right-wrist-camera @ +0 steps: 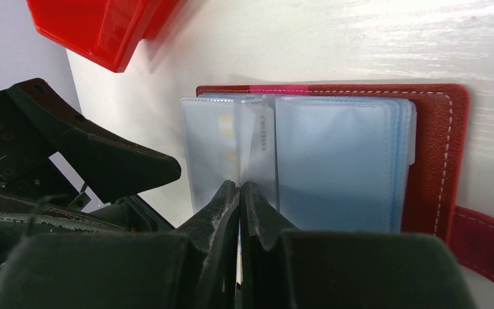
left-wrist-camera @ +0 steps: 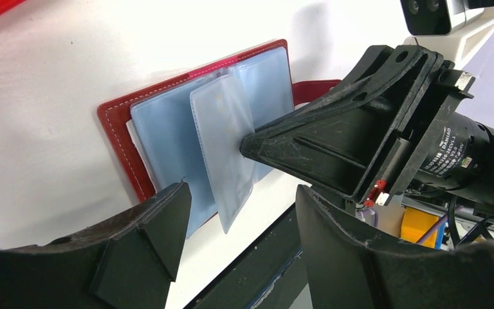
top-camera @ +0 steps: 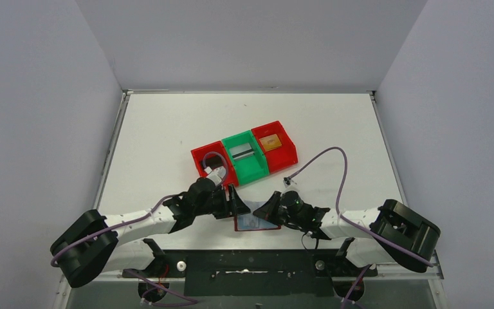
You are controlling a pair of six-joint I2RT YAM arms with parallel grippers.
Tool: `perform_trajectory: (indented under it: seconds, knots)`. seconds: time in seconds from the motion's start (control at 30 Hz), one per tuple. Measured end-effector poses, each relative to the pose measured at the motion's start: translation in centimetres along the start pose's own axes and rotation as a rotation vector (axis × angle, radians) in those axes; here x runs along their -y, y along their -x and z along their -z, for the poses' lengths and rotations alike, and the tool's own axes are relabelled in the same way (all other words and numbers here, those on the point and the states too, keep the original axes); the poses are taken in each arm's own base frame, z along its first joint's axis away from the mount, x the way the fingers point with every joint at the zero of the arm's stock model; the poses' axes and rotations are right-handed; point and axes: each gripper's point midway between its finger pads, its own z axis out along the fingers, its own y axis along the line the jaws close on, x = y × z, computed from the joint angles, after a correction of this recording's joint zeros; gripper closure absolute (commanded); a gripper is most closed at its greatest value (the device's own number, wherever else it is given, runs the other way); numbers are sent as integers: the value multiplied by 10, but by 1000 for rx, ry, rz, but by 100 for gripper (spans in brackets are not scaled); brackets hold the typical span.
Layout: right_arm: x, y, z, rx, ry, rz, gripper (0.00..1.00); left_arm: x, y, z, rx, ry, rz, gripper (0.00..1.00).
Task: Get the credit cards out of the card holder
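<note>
The card holder has a dark red leather-like cover with pale stitching; its pockets are glossy translucent plastic. The right tool is scuffed matt black plastic, the counter smooth white.

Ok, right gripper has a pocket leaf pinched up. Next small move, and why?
Probably ease the open left gripper toward the free edge of the pocket leaf: the right gripper is shut on it, standing it off the open card holder. Whether a card sits inside is unclear.

Robot lab cell, white table, bare grey enclosure walls
</note>
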Motion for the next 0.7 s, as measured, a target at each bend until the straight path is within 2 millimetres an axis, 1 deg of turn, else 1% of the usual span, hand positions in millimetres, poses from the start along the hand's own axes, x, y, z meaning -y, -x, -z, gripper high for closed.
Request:
perform_trajectory:
  seconds: [0.07, 0.17, 0.37, 0.5, 0.63, 0.7]
  knots:
    - [-1, 0, 0, 2, 4, -6, 99, -1, -1, -3, -3, 3, 1, 41]
    - [-1, 2, 0, 7, 14, -13, 99, -5, -7, -7, -23, 16, -1, 43]
    - [3, 2, 1, 12, 17, -25, 98, -15, -20, -13, -67, 46, -3, 58]
    - [4, 2, 2, 14, 20, -30, 97, -11, -20, -17, -66, 29, -8, 67]
    - [4, 2, 4, 16, 24, -36, 94, -7, -23, -20, -82, 2, -14, 73]
    - [3, 3, 4, 17, 27, -39, 91, -3, -25, -22, -92, -14, -19, 74]
